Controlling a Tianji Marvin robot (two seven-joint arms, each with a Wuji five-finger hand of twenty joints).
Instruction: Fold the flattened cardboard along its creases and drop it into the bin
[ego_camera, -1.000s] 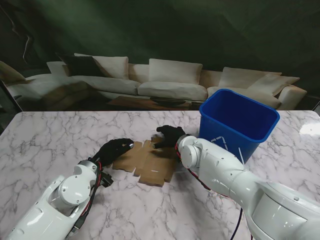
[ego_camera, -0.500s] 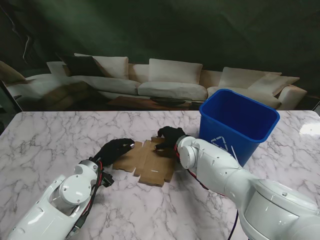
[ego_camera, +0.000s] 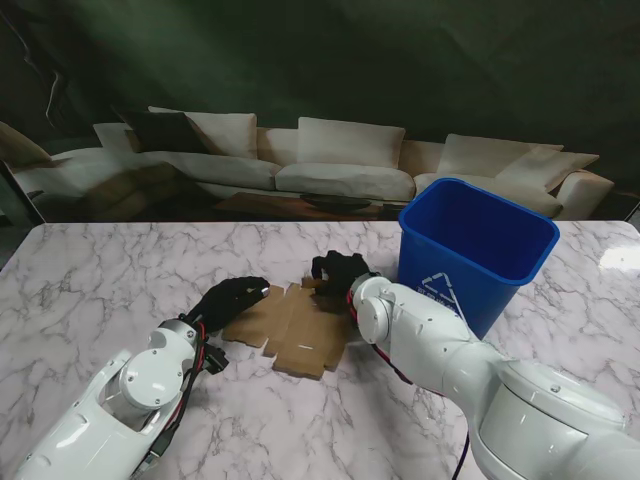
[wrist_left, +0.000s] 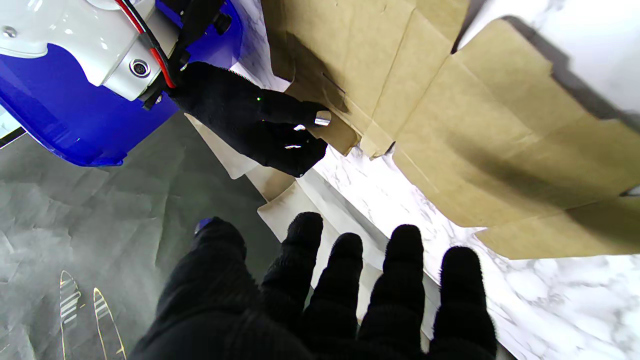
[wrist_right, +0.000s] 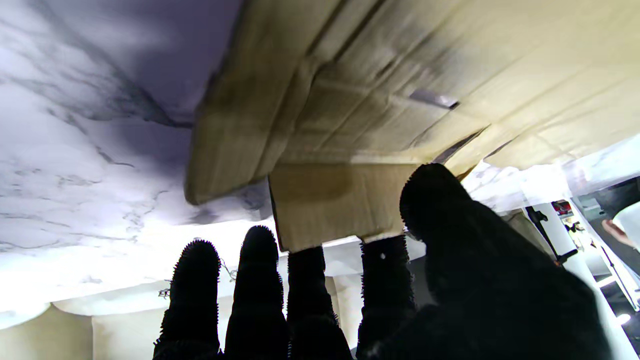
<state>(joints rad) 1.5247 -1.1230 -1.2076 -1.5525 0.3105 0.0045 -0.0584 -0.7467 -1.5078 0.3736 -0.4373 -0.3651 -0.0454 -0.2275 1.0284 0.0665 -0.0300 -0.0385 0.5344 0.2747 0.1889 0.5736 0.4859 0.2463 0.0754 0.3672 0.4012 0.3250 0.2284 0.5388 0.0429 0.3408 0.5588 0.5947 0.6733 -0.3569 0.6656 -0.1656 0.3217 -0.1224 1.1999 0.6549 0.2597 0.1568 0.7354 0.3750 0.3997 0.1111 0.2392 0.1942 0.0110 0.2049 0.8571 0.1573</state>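
Fingers of the right hand (ego_camera: 337, 270) pinch a flap at the far edge of the cardboard (ego_camera: 291, 329), lying creased and mostly flat mid-frame on the desk (ego_camera: 90, 280); the left hand (ego_camera: 232, 296) hovers open above its left edge. Right of it stands the bin (ego_camera: 476, 247). Left wrist view: spread fingers (wrist_left: 405, 250) clear of the cardboard (wrist_left: 500, 125). Right wrist view: thumb and fingers (wrist_right: 430, 200) grip the flap (wrist_right: 325, 200).
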